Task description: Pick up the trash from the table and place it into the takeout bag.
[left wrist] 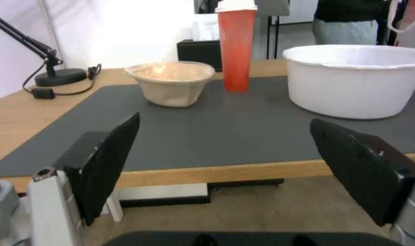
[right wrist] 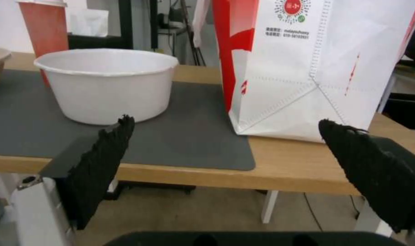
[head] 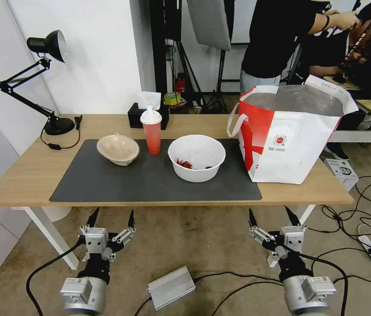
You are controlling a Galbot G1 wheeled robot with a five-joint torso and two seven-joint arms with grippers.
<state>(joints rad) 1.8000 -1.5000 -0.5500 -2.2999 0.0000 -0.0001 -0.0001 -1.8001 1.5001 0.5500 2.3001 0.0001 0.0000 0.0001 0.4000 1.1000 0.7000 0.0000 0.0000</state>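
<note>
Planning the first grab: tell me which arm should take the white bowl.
Probably the right. The right gripper hangs open before the table edge, nearer the white bowl and the takeout bag. The left gripper, also open, faces the beige bowl.

Ahead of left gripper, black fingers: beige pulp bowl, red cup with white lid, on dark grey mat. Ahead of right gripper: white bowl with red scraps, white takeout bag with red panel, silver lining.

On my table's dark grey rectangular mat, left to right: beige paper-pulp bowl, red lidded cup, white round bowl; white boxy takeout bag rightmost
</note>
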